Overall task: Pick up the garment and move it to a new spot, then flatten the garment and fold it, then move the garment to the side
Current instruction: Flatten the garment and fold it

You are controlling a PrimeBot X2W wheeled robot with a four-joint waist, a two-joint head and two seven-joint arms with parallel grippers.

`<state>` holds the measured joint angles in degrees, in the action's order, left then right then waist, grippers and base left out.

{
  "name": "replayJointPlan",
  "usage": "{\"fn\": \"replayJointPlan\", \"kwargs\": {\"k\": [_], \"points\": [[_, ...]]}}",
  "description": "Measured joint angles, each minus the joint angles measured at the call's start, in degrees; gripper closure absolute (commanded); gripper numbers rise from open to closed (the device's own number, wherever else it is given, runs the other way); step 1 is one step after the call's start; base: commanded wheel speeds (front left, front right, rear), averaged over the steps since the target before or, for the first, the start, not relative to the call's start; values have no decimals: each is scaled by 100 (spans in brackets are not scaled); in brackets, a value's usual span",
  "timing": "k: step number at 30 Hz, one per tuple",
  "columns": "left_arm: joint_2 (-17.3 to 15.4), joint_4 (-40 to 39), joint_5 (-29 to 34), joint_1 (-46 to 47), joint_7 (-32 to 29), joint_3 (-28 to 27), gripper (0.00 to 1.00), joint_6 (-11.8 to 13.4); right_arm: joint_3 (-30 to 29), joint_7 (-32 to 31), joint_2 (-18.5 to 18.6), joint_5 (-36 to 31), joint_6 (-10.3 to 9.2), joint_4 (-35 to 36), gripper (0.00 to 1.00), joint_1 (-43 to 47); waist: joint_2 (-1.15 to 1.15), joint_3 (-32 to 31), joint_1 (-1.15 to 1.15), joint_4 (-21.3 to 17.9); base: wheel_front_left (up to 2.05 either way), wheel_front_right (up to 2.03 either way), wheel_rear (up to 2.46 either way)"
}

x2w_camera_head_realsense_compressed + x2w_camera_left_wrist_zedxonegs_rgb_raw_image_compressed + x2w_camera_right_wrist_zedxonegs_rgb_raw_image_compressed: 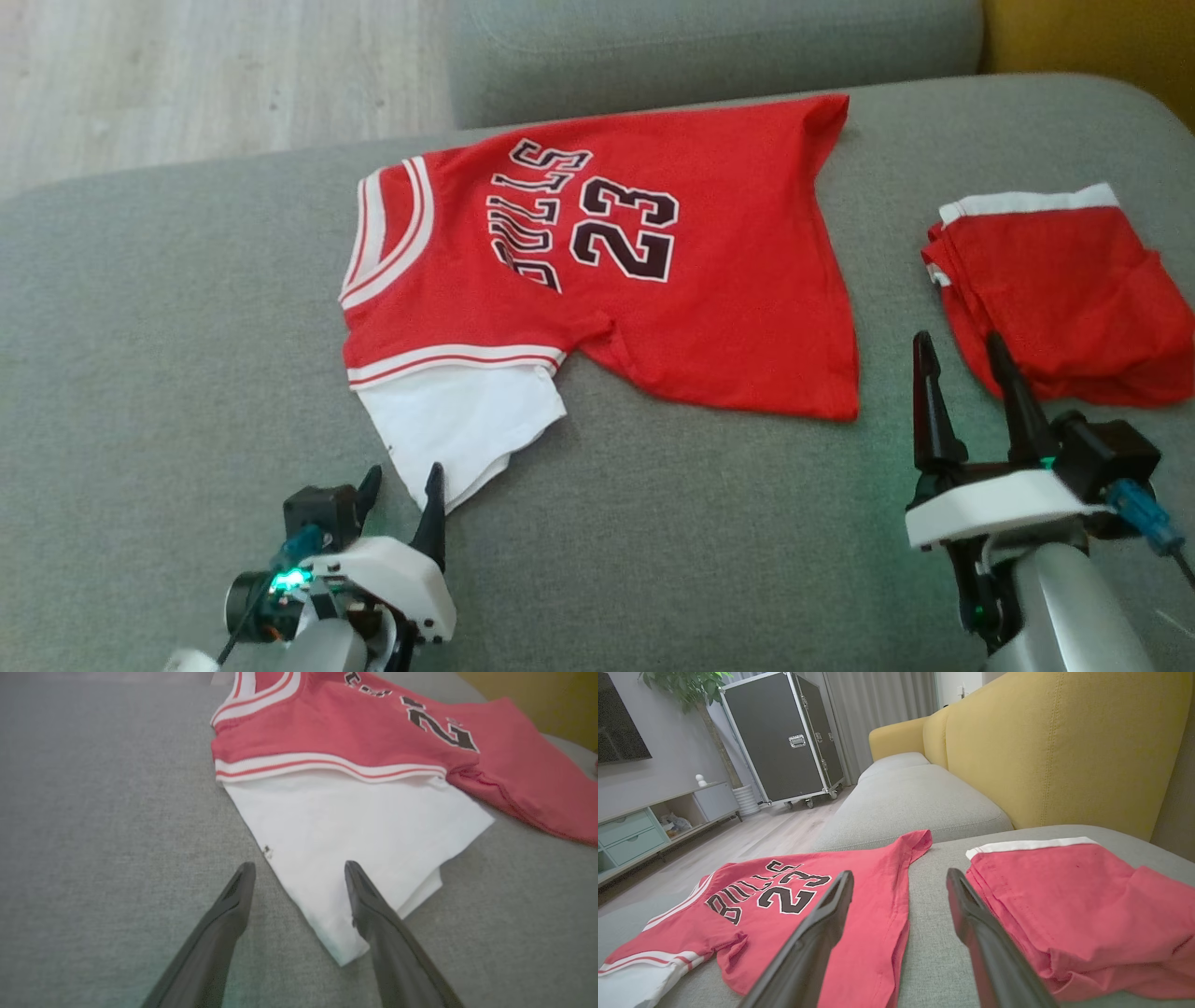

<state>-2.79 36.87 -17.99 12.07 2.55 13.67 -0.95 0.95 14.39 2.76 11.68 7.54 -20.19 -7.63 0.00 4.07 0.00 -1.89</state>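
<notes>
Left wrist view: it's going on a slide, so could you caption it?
Open left pincer at the white sleeve of a red Bulls jersey lying on a grey sofa cushion.

Soft, even daylight with faint shadows; close fingers (pixel 387 942) blur, wrist-view edges bend.

Grey sofa cushion (pixel 906 798) with yellow backrest (pixel 1055 746), pale wood floor (pixel 752 840), black wheeled case (pixel 780 737), grey curtains (pixel 878 700)
</notes>
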Motion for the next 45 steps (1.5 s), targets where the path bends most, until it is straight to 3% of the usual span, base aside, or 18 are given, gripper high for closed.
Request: {"fn": "replayJointPlan", "kwargs": {"k": [8,9,11,18,26,36,45], "points": [[-36,297,-33,259,-397,66,0,1,10,0,0,42,0,80,0,-106,0,189,0,-132,0,0,0],[-41,315,-35,296,-445,69,15,-4,10,0,0,42,0,82,0,-106,0,198,0,-136,0,0,0],[-51,327,-35,333,-486,79,98,-15,11,0,0,42,0,82,0,-106,0,199,0,-137,0,0,0],[-62,246,-121,247,79,11,100,-3,12,-2,0,32,0,-103,0,-105,0,54,0,-103,0,0,0],[-66,-541,-220,208,1001,-181,100,1,-158,-478,0,0,0,-713,0,-114,0,-103,-1,78,0,0,0],[-76,-1263,-159,161,1172,-221,100,-7,102,-1039,0,773,0,-1983,0,-751,0,15,0,316,0,0,0],[-59,-1459,-113,161,1172,-216,100,-64,477,-879,24,1255,0,-3341,0,-1463,0,88,0,491,0,0,0]]}}
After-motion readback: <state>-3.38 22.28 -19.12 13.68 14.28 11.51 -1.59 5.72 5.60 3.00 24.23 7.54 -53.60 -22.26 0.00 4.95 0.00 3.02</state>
